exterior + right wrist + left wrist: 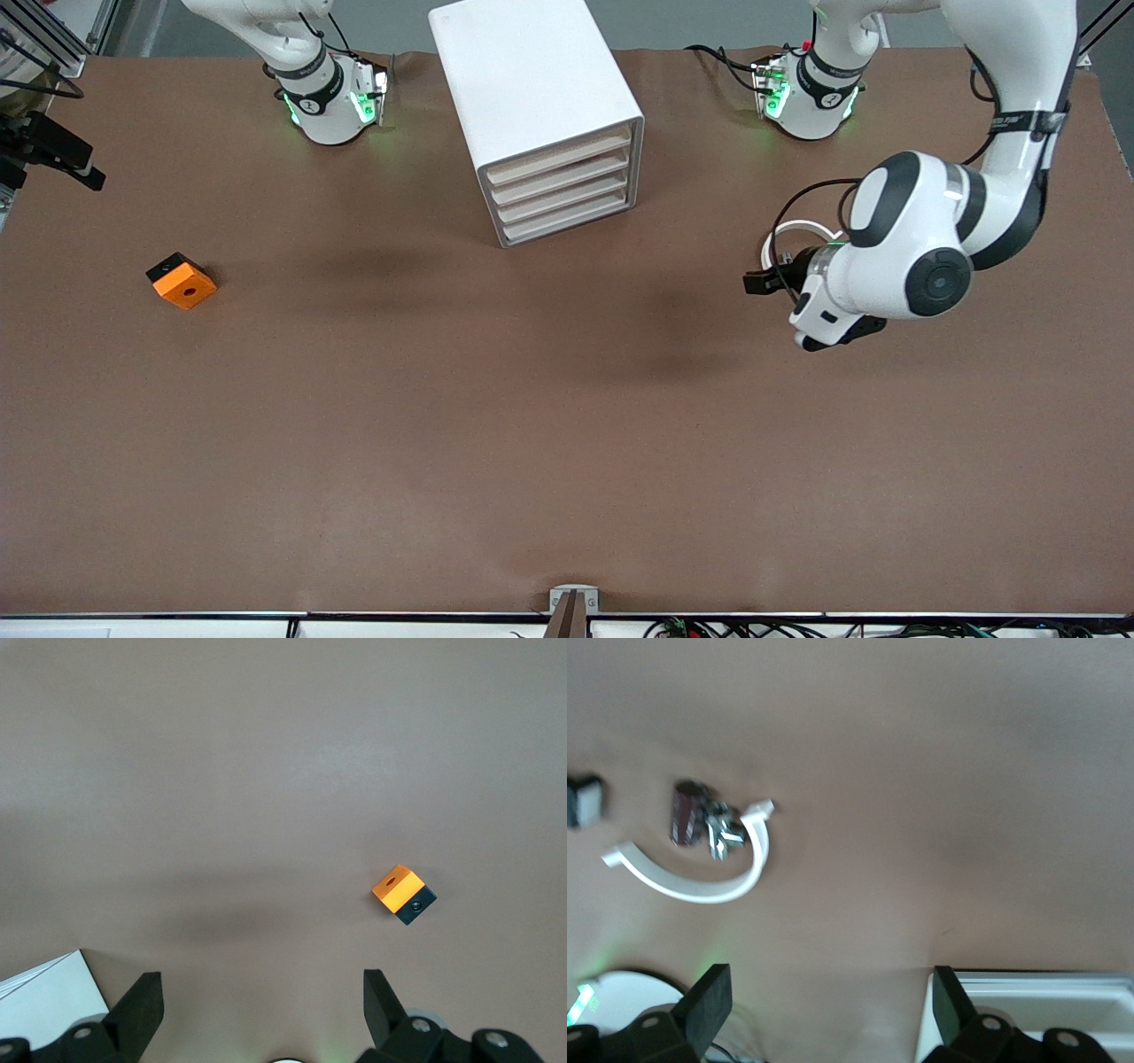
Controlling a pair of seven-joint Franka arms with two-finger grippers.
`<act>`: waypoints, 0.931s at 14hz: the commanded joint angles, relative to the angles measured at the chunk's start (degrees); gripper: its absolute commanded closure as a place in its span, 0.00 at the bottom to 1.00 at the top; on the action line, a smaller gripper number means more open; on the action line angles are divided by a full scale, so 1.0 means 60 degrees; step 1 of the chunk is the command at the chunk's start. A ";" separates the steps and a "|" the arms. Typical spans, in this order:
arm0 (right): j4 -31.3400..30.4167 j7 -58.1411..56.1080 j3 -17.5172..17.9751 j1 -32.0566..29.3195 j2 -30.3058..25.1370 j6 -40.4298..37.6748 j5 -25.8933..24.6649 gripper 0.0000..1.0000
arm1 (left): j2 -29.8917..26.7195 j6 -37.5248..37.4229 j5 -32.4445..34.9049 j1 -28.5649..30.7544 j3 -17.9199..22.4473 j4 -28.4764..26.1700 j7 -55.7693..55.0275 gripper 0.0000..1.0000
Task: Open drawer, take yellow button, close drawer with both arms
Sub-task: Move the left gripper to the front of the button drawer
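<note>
From the front, the white cabinet is sitting on the brown desk between the two arm bases, and its four beige fronts are all lying flush. The topmost drawer is not yet opened, so the button is presumably inside it; it is showing nowhere. The left end effector is hanging over bare desk, well apart from the cabinet toward the left arm's end, fingers pointing toward the cabinet. The right end effector is appearing at the upper left edge of this view. An orange block is lying well apart from the cabinet toward the right arm's end.

In the left wrist view, the left end effector is showing spread fingers with nothing between them. A white curved band with small dark clips is lying on the desk, and a corner of the cabinet is peeking in.

In the right wrist view, the right end effector is likewise standing wide and empty, looking down on the block.

To open well, the left arm should be approaching level with the top front, catching only its lip, then pulling straight along the drawer's axis while the other arm braces the cabinet body.
</note>
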 commanded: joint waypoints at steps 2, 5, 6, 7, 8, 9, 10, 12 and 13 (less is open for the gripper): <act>0.0075 -0.0116 0.0092 -0.0181 -0.0107 0.0041 0.0002 0.00 | 0.0504 -0.0028 -0.0117 0.0057 -0.0844 0.0123 -0.2819 0.00; 0.0148 -0.0116 0.0092 -0.0181 -0.0048 0.0011 0.0016 0.00 | 0.1279 -0.0261 -0.0029 0.0042 -0.1474 0.0487 -0.5412 0.00; 0.0148 -0.0116 0.0092 -0.0196 -0.0034 0.0055 0.0060 0.00 | 0.1645 -0.0625 -0.0029 0.0042 -0.1636 0.0707 -0.6160 0.00; 0.0163 -0.0131 0.0092 -0.0196 0.0010 0.0070 0.0104 0.00 | 0.2011 -0.1035 -0.0029 0.0042 -0.1840 0.0941 -0.6907 0.00; 0.0250 -0.0116 0.0092 -0.0196 0.0097 0.0056 0.0090 0.00 | 0.2334 -0.1372 -0.0029 0.0042 -0.2031 0.1117 -0.7683 0.00; 0.0367 -0.0029 0.0092 -0.0181 0.0185 0.0056 0.0104 0.00 | 0.2613 -0.1637 -0.0102 0.0042 -0.2163 0.1293 -0.8401 0.00; 0.0426 -0.0086 0.0092 -0.0196 0.0288 0.0041 0.0090 0.00 | 0.2876 -0.1857 -0.0117 0.0042 -0.2295 0.1440 -0.8945 0.00; 0.0529 -0.0072 0.0092 -0.0211 0.0536 0.0056 0.0119 0.00 | 0.3462 -0.2413 -0.0292 0.0071 -0.2588 0.1820 -1.0248 0.00; 0.0529 -0.0101 0.0107 -0.0196 0.0625 0.0056 0.0017 0.00 | 0.3654 -0.2561 -0.0598 0.0071 -0.2604 0.1880 -1.0834 0.00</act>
